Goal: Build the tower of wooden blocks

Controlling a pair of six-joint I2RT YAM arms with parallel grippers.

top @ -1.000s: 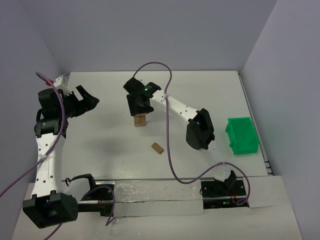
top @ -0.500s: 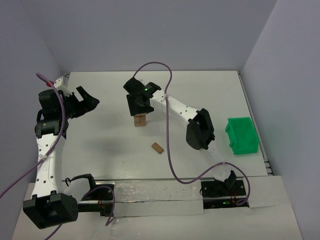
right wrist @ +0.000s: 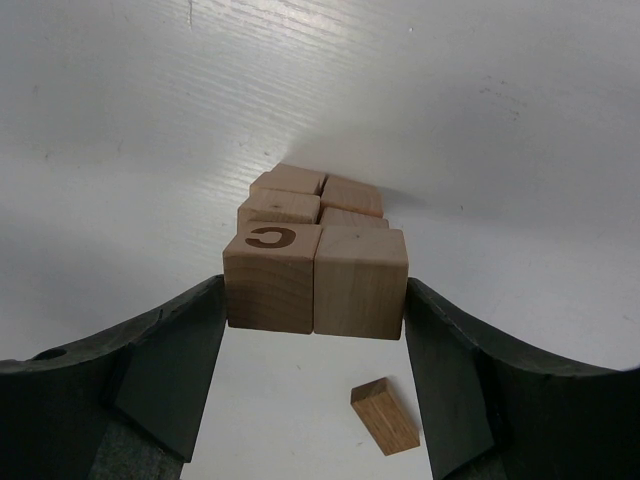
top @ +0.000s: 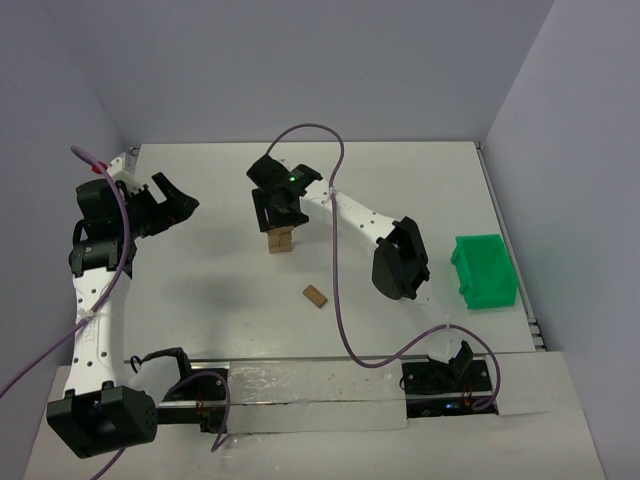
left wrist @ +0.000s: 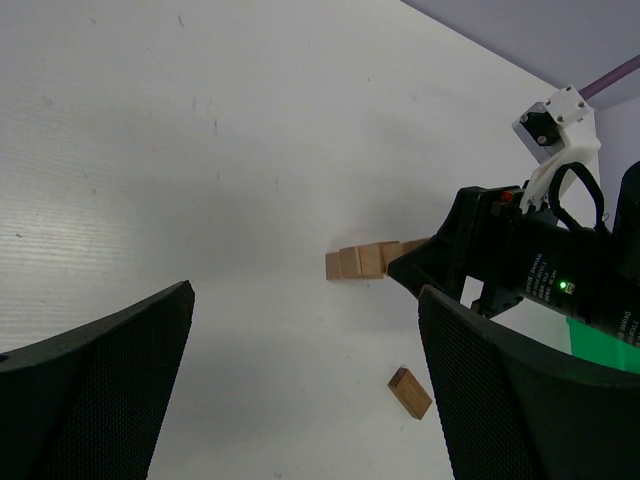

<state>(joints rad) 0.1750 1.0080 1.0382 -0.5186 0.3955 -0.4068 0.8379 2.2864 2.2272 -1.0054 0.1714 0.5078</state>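
The wood block tower [top: 280,240] stands near the middle of the table [top: 400,190]. It is built of paired cubes in layers, one top cube stamped with a C. The right gripper [top: 277,212] sits over it, fingers flanking the top pair; whether they press or only sit alongside, I cannot tell. A loose block [top: 316,296] lies flat nearer the arm bases, apart from the tower. The left gripper [top: 177,198] hangs over the table's left side, jaws wide apart.

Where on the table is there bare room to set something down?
Free: the wide stretch between the left gripper and the wood block tower, and the far strip behind it. Crowded: the tower under the right gripper, the loose block near it, and toward the green bin, where the right arm overhangs.
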